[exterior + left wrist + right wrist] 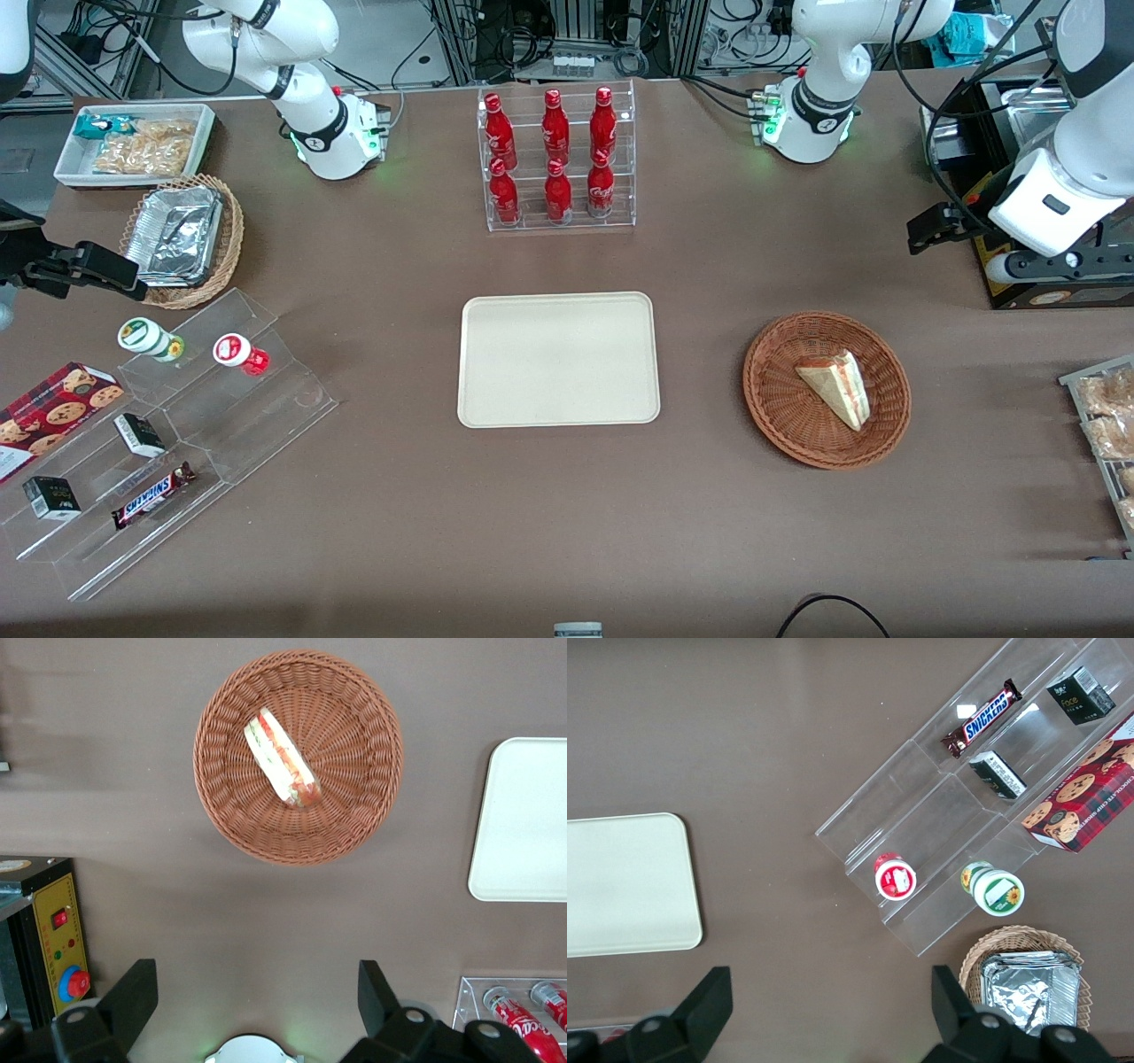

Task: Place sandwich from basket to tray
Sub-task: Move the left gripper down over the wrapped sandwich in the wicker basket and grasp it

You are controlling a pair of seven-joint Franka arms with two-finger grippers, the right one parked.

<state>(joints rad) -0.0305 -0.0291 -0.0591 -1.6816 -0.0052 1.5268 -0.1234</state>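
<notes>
The sandwich (837, 385) (282, 759), a pale triangular wedge with red and green filling, lies in the round reddish-brown basket (780, 416) (354, 815). The cream tray (558, 359) (527, 824) sits bare beside the basket, toward the table's middle. My gripper (930, 230) (255, 997) hangs high over the table at the working arm's end, farther from the front camera than the basket. It is open, its black fingers (133, 992) wide apart with nothing between them.
A black control box (1054, 275) (44, 939) stands close by the gripper. A rack of baked goods (1107, 425) lies at the table's edge. A clear stand of red bottles (556, 159) (523, 1014) stands farther back than the tray.
</notes>
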